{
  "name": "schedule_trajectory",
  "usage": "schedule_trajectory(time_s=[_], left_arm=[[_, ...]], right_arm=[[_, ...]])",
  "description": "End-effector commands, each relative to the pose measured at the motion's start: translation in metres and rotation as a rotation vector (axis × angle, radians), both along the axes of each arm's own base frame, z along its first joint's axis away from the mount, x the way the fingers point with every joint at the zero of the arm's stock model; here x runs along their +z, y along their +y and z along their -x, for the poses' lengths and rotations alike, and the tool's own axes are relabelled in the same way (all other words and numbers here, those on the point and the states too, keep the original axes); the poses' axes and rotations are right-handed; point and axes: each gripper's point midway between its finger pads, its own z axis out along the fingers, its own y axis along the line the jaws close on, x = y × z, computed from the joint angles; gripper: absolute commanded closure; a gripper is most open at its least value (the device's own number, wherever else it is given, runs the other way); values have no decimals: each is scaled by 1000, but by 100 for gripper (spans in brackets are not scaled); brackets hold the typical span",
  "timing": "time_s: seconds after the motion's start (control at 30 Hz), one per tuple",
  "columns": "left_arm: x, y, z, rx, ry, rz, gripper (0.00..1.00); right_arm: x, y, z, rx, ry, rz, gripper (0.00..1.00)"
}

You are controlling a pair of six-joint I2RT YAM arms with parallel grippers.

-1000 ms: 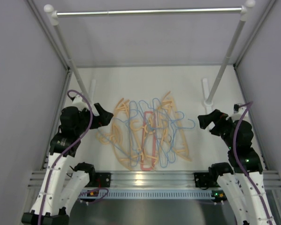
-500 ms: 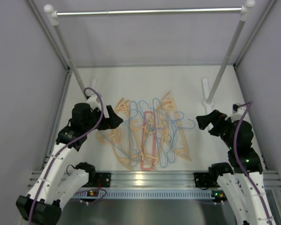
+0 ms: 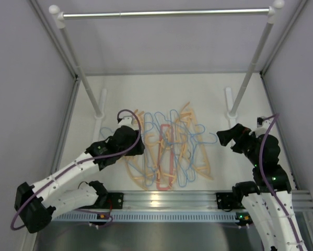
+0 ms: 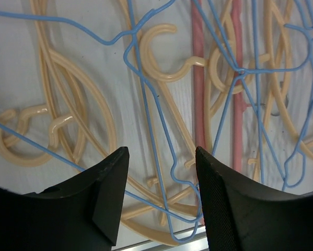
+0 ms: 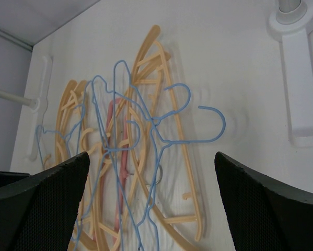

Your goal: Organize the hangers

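The hangers [image 3: 166,149] lie tangled in one pile in the middle of the white table. The pile holds thin light-blue wire ones [image 4: 166,157], thicker peach ones [image 4: 93,104] and one pink-red one [image 4: 198,78]. My left gripper [image 3: 139,146] hovers over the pile's left part. In the left wrist view it [image 4: 161,154] is open, with a blue wire and peach bars below the gap. My right gripper [image 3: 223,137] is wide open and empty to the right of the pile. In the right wrist view it [image 5: 152,157] looks onto a blue hook [image 5: 211,128].
A long silver rail [image 3: 166,12] spans the back, high up, on two slanted posts [image 3: 253,63]. Their white feet [image 3: 229,104] stand on the table left and right of the pile. Grey walls close both sides. A metal strip [image 3: 166,198] runs along the near edge.
My left arm has swung right and stretched out low, from the left wall to over the pile's left part. My right arm has barely moved.
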Motion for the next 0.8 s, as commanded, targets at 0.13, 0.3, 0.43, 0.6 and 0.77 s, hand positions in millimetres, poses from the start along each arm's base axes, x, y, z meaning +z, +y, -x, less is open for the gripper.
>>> schedule_trajectory(time_s=[0.13,0.3,0.43,0.6,0.77], left_arm=[[-26,-3,-10,159,-8,-103,48],[-37,-15,-13,156,-3,-118,52],[-48,-22,-14,153,10,-141,53],[-60,-28,-16,146,22,-158,54],[-61,-32,-21,145,12,-166,54]], right_arm=[[3,2,-2,6,-15,-15,0],[0,2,-2,7,-8,-17,1],[0,2,-2,8,-6,-18,1],[1,2,-1,7,-11,-17,1],[-2,2,-1,6,-7,-19,0]])
